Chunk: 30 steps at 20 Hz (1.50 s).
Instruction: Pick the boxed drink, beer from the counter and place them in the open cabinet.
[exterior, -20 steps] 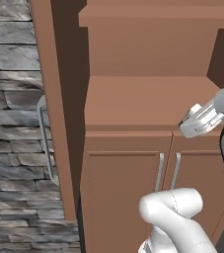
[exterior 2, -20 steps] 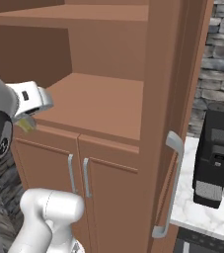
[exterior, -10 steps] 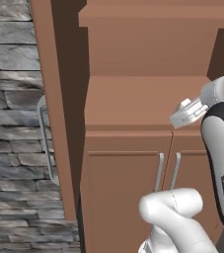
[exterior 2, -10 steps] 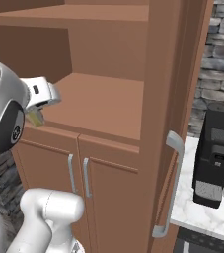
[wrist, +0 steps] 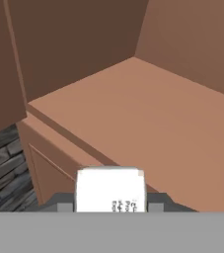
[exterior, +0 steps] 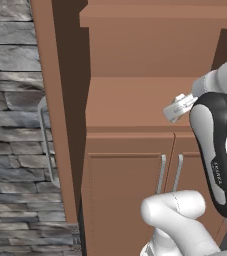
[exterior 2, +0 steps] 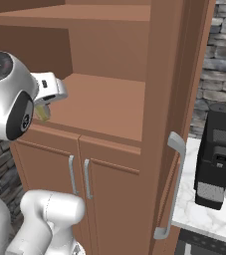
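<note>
Grey stacked-stone wall (exterior: 12,125) at far left of the left base view, beside the tall reddish-brown wooden open cabinet (exterior: 135,105). One tall upper door swung out, edge-on, with a silver bar handle (exterior: 44,142). Bare brown shelf niche between the upper section and two shut lower doors with slim silver handles (exterior: 170,172).

White Franka arm with dark joints (exterior: 212,150) rising at right, wrist level with the shelf's front edge. Fingers (wrist: 111,203) narrowed around the small white rectangular boxed drink carton (wrist: 111,190), clamped at both sides. Carton in the air just before the shelf lip, printed face up toward the hand camera, not yet over the shelf floor. From the right base view, only a yellowish corner of it (exterior 2: 43,113) peeking below the wrist.

Further right, another opened door with bar handle (exterior 2: 171,187), then white-grey marbled desk (exterior 2: 199,216) carrying a black coffee machine (exterior 2: 216,159), stone wall behind.
</note>
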Tool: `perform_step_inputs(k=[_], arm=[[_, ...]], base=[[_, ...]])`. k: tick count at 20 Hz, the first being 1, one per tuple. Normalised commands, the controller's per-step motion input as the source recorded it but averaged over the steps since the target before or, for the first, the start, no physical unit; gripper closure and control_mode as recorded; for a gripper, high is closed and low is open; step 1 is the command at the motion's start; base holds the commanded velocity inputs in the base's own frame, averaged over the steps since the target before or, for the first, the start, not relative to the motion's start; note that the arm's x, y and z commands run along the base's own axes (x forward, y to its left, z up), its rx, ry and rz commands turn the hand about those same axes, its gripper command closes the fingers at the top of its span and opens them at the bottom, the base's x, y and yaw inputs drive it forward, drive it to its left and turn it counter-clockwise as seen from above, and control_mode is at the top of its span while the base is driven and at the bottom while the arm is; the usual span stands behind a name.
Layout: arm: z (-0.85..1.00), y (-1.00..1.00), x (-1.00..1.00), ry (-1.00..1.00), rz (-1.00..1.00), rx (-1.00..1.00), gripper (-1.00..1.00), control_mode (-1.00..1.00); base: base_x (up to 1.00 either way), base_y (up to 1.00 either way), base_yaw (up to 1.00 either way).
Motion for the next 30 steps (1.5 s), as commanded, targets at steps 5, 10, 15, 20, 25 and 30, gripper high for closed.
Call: perform_step_inputs(k=[5,10,15,20,25,30], arm=[[-0.13,0.01,0.36,0.0,-0.02,0.06,1.0,-1.0],[-0.08,0.01,0.36,0.0,-0.02,0.06,1.0,-1.0],[-0.15,0.06,0.32,0.0,-0.03,0.03,1.0,-1.0],[-0.25,0.15,0.29,0.0,-0.02,0.0,1.0,-1.0],[-0.18,0.14,0.31,0.0,-0.02,0.0,1.0,-1.0],[-0.02,0.01,0.28,0.0,-0.02,0.0,1.0,-1.0]], base=[[0.0,0.0,0.0],[0.0,0.0,0.0],[0.0,0.0,0.0],[0.0,0.0,0.0],[0.0,0.0,0.0],[0.0,0.0,0.0]])
